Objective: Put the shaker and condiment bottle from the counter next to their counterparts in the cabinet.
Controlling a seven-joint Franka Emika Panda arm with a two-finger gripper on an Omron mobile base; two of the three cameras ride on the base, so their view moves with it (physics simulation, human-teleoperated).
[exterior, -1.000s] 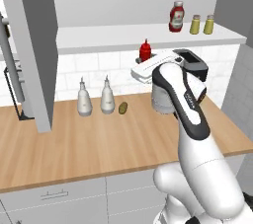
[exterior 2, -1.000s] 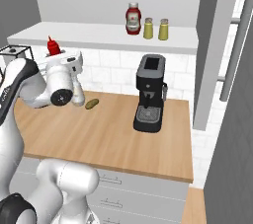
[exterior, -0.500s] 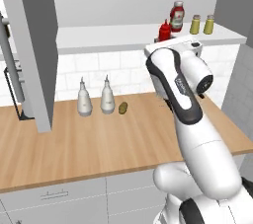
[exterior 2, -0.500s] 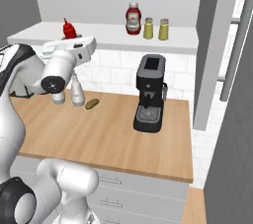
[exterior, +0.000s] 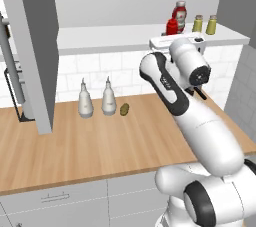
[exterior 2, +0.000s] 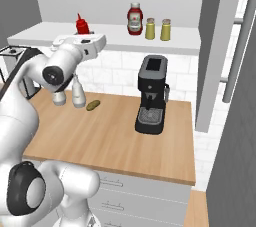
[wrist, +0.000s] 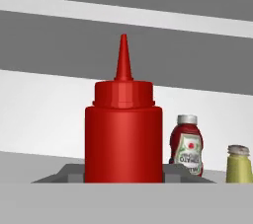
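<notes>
Progress: roughly halfway, by my reading.
I had the end effector (exterior 2: pixel 84 35) clenched on the condiment bottle (wrist: pixel 123 139), held upright at the cabinet (exterior: pixel 115 37) shelf's height, well left of the labelled sauce bottle (exterior 2: pixel 134 19). Two shakers (exterior 2: pixel 150 29) stood beside that bottle already, so I judged only the red bottle's placement remained.

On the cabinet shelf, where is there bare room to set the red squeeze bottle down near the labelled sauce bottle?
The shelf is bare along its left stretch, up to the labelled sauce bottle. To that bottle's right it is crowded: two shakers stand side by side. The squeeze bottle, in the gripper, is over the bare side.
</notes>
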